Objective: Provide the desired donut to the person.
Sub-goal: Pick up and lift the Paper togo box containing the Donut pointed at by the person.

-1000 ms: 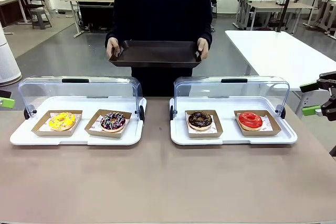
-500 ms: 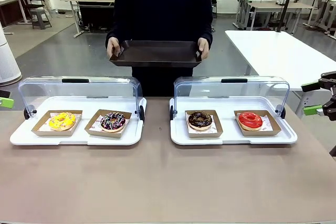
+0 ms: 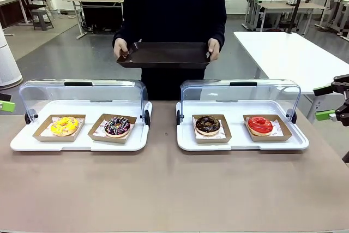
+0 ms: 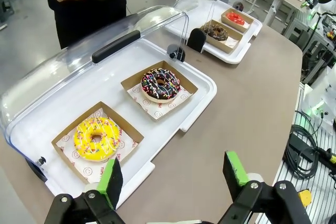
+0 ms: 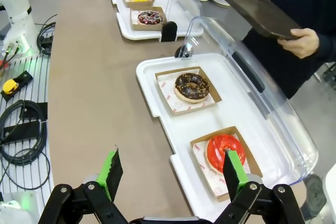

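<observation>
Donuts lie ahead of both claws, and none is lifted. Nearest, the left claw hangs spread and empty over the left end of the table, green pads wide apart, looking down on the left tray. The right claw is likewise spread and empty at the right end, above the right tray. Each white tray carries two donuts, each in its own card boat. On the left are a yellow donut and, just beside it toward the middle, a sprinkled donut. On the right are a chocolate donut and, at the outer side, a red donut. Behind them the clear lids stand swung up toward the far side, so the near side of each tray looks open to a reach. Beyond the table the person stands at the middle with both hands on a dark tray, held level and bare, well apart from the donuts. Neither hand points, so I cannot tell which donut is wanted, and I judge the task to be at its start, waiting on a choice. Once that is known, the next move likely calls for the claw on that side to go in low under the lid, pinch the boat's edge rather than the icing, lift it level and carry it across to the dark tray.
</observation>
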You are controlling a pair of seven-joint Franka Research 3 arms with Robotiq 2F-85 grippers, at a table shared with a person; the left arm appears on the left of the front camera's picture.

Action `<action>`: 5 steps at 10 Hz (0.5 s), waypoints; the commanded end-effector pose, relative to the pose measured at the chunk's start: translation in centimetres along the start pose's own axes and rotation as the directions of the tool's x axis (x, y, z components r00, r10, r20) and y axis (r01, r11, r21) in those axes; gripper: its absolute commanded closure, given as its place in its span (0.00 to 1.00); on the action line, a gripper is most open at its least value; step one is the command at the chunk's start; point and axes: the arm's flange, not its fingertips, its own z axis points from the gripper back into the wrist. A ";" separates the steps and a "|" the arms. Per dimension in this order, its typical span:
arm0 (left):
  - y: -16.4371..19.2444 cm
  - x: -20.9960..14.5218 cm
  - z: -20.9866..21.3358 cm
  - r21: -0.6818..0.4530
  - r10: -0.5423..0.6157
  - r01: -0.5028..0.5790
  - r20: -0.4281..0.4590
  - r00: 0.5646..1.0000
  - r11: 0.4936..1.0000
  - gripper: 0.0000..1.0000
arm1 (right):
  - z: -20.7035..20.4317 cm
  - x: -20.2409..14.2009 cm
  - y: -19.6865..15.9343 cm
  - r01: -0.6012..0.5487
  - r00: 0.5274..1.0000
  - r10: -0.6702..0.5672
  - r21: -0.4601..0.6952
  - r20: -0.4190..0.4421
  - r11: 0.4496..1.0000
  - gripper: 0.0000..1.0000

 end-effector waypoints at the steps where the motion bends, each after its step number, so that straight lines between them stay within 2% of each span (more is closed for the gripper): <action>1: 0.3 0.0 0.0 -0.006 -0.019 0.019 0.022 1.000 1.000 0.00 | -0.2 -0.1 -0.5 -0.014 1.000 0.014 -0.001 0.027 1.000 0.00; 5: 0.3 0.0 0.0 -0.006 -0.019 0.019 0.022 1.000 1.000 0.00 | -0.2 -0.1 -0.5 -0.014 1.000 0.014 -0.001 0.027 1.000 0.00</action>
